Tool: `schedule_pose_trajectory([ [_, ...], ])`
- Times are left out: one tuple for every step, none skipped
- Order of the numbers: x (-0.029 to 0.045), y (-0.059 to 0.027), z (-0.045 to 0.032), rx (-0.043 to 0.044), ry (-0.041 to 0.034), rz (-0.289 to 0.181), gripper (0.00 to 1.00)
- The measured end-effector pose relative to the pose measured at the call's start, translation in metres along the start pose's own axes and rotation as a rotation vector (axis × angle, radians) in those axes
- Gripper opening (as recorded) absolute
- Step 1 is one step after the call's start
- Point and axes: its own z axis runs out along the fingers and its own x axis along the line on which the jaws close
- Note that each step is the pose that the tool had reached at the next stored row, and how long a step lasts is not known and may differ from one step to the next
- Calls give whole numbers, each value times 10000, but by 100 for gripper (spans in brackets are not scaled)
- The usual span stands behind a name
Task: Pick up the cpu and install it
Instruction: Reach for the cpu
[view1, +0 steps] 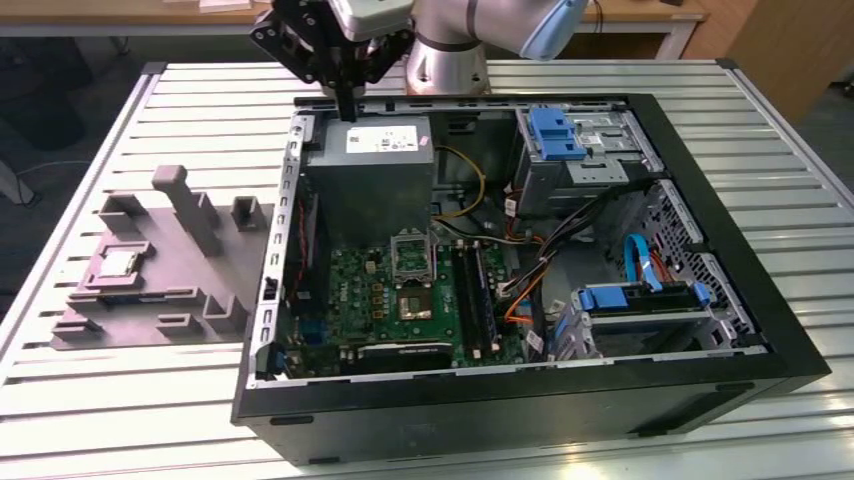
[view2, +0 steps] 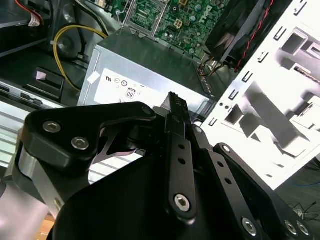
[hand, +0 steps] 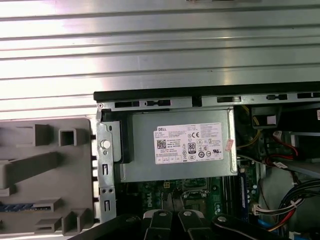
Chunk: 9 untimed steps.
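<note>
Cpu (view1: 118, 262) sits untouched in the grey tray (view1: 80, 318) beside the open computer case (view1: 534, 400), on the exterior view's left, so the gripper (view1: 347, 114), closed and empty over the case's far end, should open before descending squarely.

The desk (view1: 80, 130) has a top of pale ribbed metal slats that catch bright glare. Beyond its far edge stands a light wooden table (view1: 647, 14) with white legs, beside a brown wooden panel (view1: 787, 50). Dark floor (view1: 20, 225) lies at the exterior view's left.
</note>
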Motion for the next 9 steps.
schedule_pose_trajectory([
  [4,0,0,0,0,0,11],
  [7,-1,0,0,0,0,11],
  [11,-1,0,0,0,1,11],
  [13,-1,-1,1,0,0,11],
  [16,-1,0,0,0,0,11],
  [19,-2,-1,0,0,0,11],
  [23,-2,-1,0,0,0,11],
  [26,-2,-1,0,0,0,11],
  [29,-2,-1,0,0,0,11],
])
